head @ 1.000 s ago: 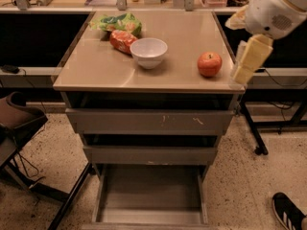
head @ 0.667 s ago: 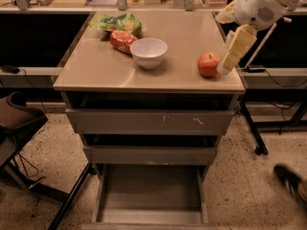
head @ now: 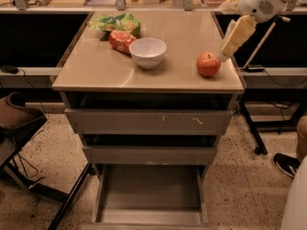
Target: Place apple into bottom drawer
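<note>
- Yellowish padded gripper (head: 225, 53) on the white robot arm (head: 261, 1) hangs over the right edge of the tan cabinet top (head: 96, 71), angled down and to the left. It is spread fully open.
- Small round red apple with a yellowish patch (head: 208, 64) rests on the cabinet top just below and left of the gripper's tip. The tip seems to touch the apple's upper right side, or to stop just beside it.
- White round bowl (head: 147, 51) stands upright well to the left of the gripper, apart from the apple.
- Orange-red snack bag (head: 120, 40) lies farther left of the gripper, just behind the bowl, and a green crinkled bag (head: 116, 22) lies behind that.
- Lowest grey metal drawer (head: 151, 195) is far below the gripper and to its left, near the floor. It is pulled out, with its flat grey floor and low sides in view.
- Two upper grey drawers with plain fronts (head: 148, 121) sit between the cabinet top and the open drawer, below and left of the gripper.
- Dark shoe (head: 287, 164) rests on the speckled floor, low and to the right of the gripper.
</note>
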Robot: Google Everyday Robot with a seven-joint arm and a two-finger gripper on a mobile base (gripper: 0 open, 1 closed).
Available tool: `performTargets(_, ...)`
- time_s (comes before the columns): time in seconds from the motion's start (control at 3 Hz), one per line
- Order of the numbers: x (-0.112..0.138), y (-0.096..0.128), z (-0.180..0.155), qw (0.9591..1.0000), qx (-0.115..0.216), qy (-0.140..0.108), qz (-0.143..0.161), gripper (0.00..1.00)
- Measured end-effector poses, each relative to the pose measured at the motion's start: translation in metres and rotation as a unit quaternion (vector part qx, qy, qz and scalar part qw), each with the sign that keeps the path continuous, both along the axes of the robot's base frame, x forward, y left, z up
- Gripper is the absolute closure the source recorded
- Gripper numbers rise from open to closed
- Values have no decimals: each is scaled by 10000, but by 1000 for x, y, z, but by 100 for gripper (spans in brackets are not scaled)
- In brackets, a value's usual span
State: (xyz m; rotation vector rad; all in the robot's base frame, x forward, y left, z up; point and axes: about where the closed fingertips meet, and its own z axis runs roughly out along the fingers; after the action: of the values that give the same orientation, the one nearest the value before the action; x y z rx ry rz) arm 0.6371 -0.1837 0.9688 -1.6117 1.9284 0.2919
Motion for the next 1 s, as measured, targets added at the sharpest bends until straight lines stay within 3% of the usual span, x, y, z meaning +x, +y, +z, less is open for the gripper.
performTargets(0.33,10,-6,-18,9993,342,101,-55,0)
performTargets(0.67,38,-19,-58,9942,995,313,-250,0)
performTargets(1.0,70,-25,-113,9840,1600,661,-415,0)
